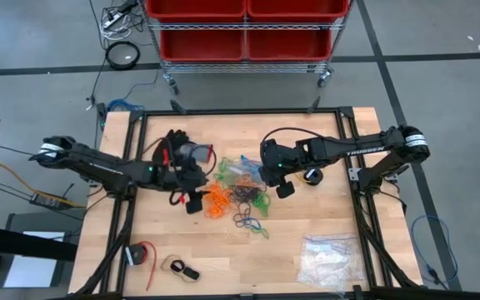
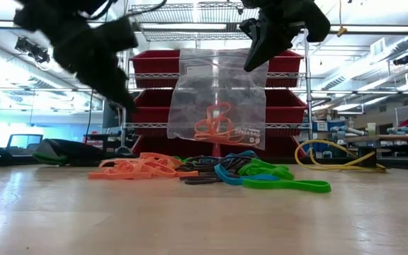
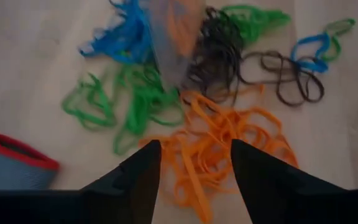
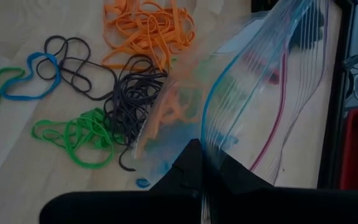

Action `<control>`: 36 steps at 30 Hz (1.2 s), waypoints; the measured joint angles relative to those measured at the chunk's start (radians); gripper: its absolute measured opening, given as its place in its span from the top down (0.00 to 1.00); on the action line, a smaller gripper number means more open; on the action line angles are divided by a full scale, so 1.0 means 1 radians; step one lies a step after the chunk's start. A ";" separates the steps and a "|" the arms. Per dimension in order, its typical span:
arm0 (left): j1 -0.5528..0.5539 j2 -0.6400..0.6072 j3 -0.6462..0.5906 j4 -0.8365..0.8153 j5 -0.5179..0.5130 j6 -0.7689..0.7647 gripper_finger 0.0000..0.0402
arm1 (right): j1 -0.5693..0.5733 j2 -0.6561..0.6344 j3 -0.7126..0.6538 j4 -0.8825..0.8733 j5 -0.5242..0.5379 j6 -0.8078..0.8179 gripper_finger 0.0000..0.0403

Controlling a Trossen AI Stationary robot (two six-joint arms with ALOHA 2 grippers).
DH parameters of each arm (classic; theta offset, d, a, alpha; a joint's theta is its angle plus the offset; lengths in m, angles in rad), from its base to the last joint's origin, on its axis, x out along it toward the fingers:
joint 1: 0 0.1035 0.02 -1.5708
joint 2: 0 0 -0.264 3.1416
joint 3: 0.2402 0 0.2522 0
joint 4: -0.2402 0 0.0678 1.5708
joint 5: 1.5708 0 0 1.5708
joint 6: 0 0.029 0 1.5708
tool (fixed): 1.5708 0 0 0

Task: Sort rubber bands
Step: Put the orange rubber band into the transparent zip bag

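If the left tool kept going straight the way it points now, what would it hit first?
Most likely the orange rubber bands: they lie right between and ahead of the left tool, whose fingers are spread. How far above them it sits is unclear.

Clear bag above rubber bands

table: matt wood | bag: clear glossy plastic
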 joint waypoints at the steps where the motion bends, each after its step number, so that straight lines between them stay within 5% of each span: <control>1: -0.006 0.013 -0.017 0.016 0.000 -0.007 0.51 | 0.000 0.000 0.000 0.000 -0.001 0.000 1.00; 17: -0.018 0.248 -0.041 0.082 -0.064 -0.039 0.59 | -0.001 0.000 0.000 0.027 -0.013 0.000 1.00; 20: -0.018 0.251 -0.041 0.087 -0.056 -0.027 0.67 | -0.001 0.000 0.000 0.027 -0.013 0.000 1.00; 25: -0.018 0.248 -0.039 0.093 -0.014 0.003 0.96 | -0.001 0.000 0.000 0.029 -0.013 0.001 1.00; 36: -0.018 0.237 0.084 -0.064 -0.046 0.069 0.99 | -0.001 0.000 0.000 0.030 -0.013 0.001 1.00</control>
